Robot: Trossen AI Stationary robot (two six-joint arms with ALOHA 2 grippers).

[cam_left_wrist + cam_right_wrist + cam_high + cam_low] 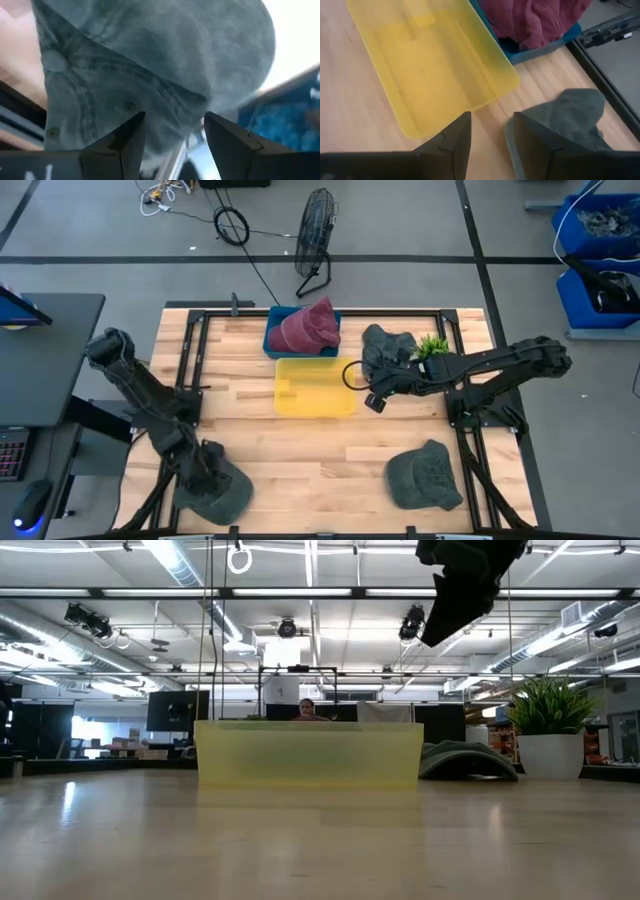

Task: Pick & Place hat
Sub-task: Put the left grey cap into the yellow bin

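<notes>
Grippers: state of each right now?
Left gripper: open, fingers apart over a grey hat, not gripping it.
Right gripper: open, empty, beside the yellow bin.

arms: dark, jointed | tool (490, 137): two black wedge-shaped fingers

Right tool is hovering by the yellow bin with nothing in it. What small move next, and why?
Probably swing the right tool back and lower it onto the dark grey cloth hat by the green plant. Its fingers are open and empty, and the yellow plastic bin holds nothing yet.
</notes>
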